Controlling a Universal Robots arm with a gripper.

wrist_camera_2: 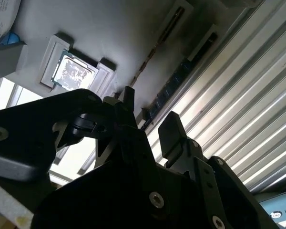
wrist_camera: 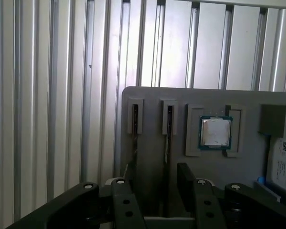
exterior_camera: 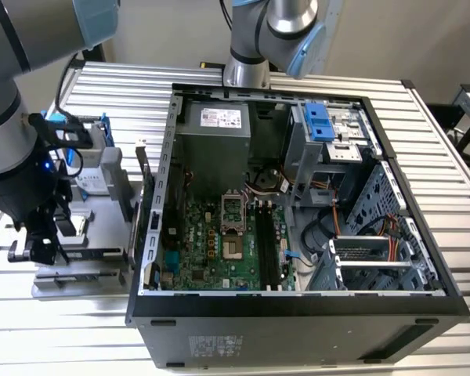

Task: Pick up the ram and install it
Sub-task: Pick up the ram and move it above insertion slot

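Ram (wrist_camera: 168, 131): stands on edge in a slot of the grey holder (wrist_camera: 152, 98), running in between the jaws. Gripper (wrist_camera: 155, 191): jaws spread, one on either side of the strip, not yet pinching. A second slot lies close by one jaw; the chip (wrist_camera: 215, 132) sits well outside the other. A good grasp likely needs the jaws square on the flat faces, centred, clear of the neighbouring slot.

1 computer case (exterior_camera: 298, 196) with 1 motherboard (exterior_camera: 211, 251); 1 grey tray (exterior_camera: 110, 188) at 9 o'clock of case in exterior view, holding 2 narrow slots (wrist_camera: 135, 117), 2 rams (wrist_camera_2: 170, 88), 1 square silver chip (wrist_camera: 215, 132); 1 gripper (wrist_camera: 155, 171), 2 fingers (wrist_camera: 188, 181)
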